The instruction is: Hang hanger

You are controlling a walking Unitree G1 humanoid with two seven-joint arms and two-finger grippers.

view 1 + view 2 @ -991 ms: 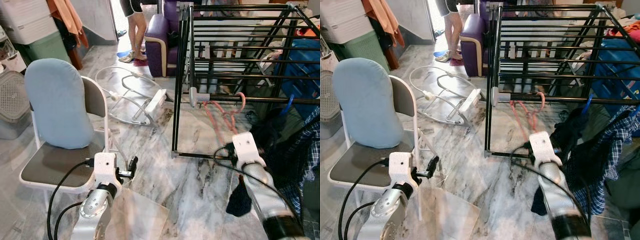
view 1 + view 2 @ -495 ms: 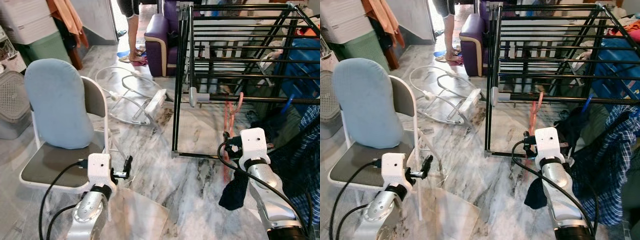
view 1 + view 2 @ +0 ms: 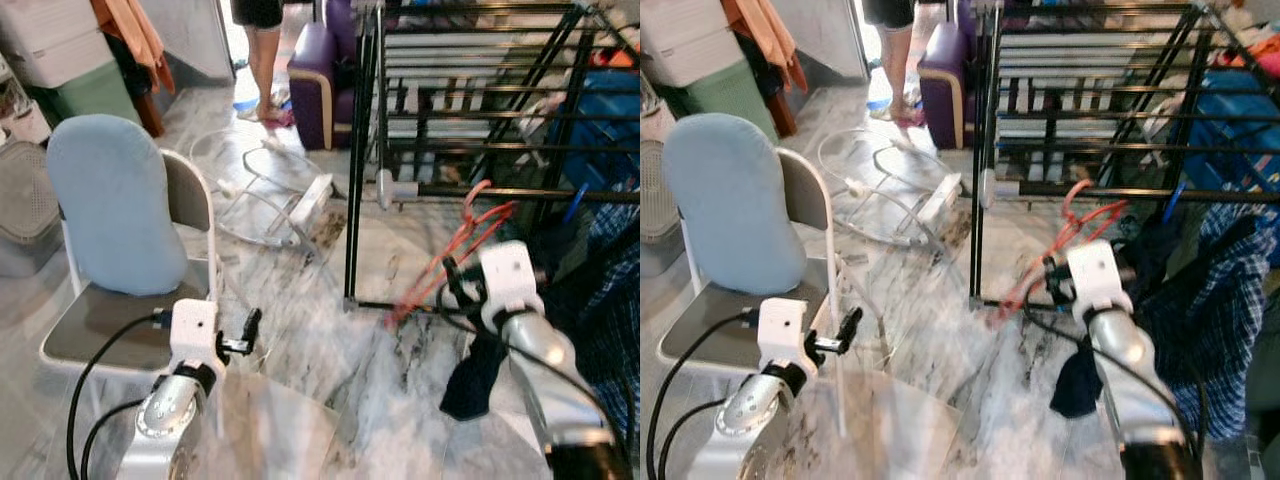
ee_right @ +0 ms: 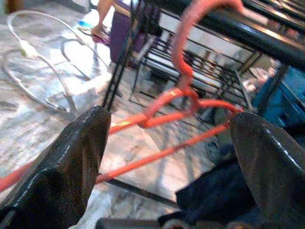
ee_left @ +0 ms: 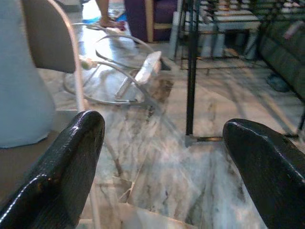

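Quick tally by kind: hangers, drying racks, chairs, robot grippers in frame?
Pink plastic hanger, hook over a rack bar: 1
Blue hanger, on the rack bar: 1
Black metal drying rack: 1
Chairs: 2 (white folding chair with blue cushion; purple armchair)
Grippers: 2 (left gripper, open; right gripper, open, hanger between its fingers)
Total: 7

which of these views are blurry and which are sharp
Both eye views are soft with motion blur, worst around the right hand and the pink hanger. The left wrist view is blurry on the marble floor. In the right wrist view the near black fingers are out of focus.
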